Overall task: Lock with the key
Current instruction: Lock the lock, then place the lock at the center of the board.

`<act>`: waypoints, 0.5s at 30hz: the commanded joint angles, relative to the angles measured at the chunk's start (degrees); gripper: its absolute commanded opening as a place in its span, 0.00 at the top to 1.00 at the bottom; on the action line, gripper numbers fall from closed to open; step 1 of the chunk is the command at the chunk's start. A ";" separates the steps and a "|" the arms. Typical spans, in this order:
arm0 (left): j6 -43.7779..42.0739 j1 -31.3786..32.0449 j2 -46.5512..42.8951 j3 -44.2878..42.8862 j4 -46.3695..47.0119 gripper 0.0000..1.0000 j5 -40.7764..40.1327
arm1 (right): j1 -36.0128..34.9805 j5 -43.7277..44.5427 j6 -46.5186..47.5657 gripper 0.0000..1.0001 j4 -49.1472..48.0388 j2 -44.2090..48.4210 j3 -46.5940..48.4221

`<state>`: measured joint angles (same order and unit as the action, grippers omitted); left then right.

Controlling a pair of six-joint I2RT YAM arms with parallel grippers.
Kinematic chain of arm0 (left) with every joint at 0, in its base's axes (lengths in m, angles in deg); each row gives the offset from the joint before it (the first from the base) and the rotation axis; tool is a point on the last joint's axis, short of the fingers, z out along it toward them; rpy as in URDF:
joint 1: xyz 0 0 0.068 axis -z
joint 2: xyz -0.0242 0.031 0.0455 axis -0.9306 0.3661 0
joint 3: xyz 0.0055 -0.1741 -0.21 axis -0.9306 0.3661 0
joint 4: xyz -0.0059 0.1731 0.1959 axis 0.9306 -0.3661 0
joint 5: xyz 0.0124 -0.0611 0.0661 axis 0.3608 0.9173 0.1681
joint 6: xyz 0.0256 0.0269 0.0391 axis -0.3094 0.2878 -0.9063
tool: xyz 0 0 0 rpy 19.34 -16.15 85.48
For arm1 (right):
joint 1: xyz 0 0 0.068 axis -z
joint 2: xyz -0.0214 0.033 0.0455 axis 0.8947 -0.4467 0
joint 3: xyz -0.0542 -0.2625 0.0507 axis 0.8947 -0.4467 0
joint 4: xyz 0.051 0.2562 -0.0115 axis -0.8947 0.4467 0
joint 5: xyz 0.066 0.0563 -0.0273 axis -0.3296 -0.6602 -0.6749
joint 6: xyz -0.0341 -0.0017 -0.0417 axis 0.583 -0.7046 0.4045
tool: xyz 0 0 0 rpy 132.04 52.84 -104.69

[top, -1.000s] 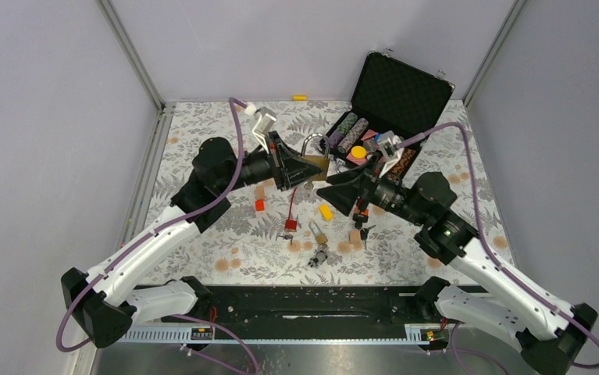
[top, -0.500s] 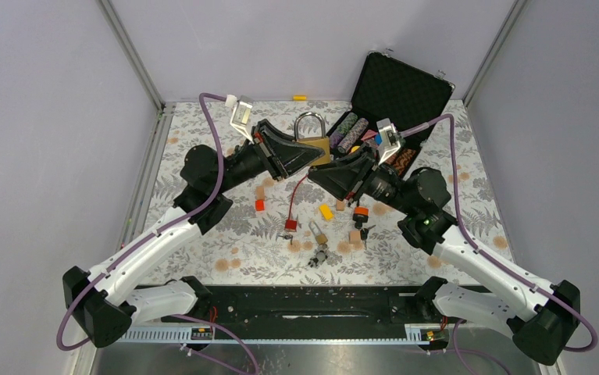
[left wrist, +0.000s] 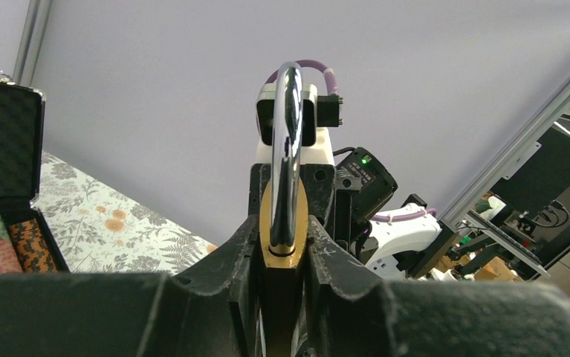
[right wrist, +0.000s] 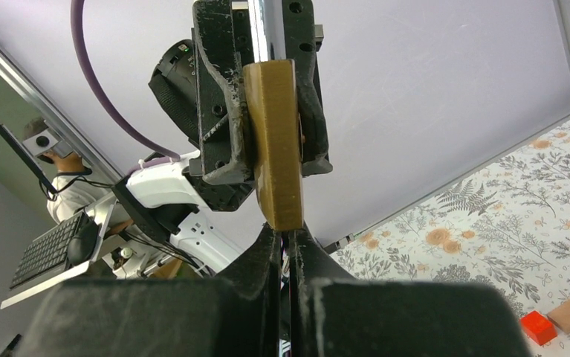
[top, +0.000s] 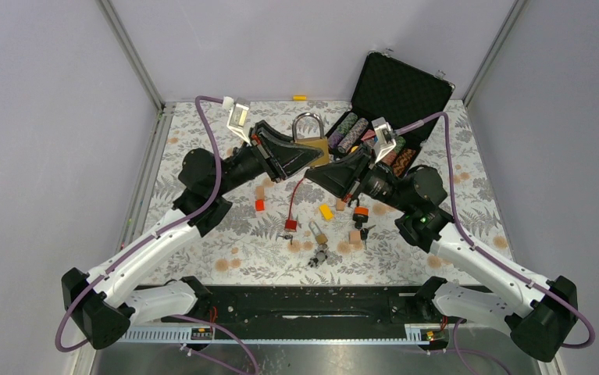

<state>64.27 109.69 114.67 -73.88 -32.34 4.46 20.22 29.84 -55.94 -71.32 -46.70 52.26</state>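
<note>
Above the counter (top: pixel 202 148), the brass padlock (right wrist: pixel 276 141) is held clamped in the left gripper (left wrist: pixel 282 249) (shackle upward). At its lower edge, the right gripper (right wrist: pixel 290 249) is pressed together, possibly on a key; the view is unclear.

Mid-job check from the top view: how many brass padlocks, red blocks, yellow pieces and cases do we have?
Brass padlocks: 2, large padlock, small padlock
Red block: 1
Yellow pieces: 2, near piece, far piece
Black case: 1
Total: 6
</note>
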 commanded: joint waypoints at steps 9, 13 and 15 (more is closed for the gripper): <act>-7.56 -0.38 -10.02 0.91 3.18 1.00 -18.13 | -0.31 -16.01 5.30 1.00 14.51 6.16 -2.21; -8.04 -1.55 -12.03 2.07 -1.59 1.00 -24.00 | -0.35 -14.53 5.44 1.00 17.53 4.82 -1.38; -9.49 -1.87 -13.53 2.03 -9.52 1.00 -31.17 | -0.34 -10.75 5.69 1.00 19.08 3.02 -0.27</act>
<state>57.65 108.60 103.92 -71.25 -37.91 -12.94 20.18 16.83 -51.79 -55.67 -41.82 49.74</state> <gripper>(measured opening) 0.222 0.033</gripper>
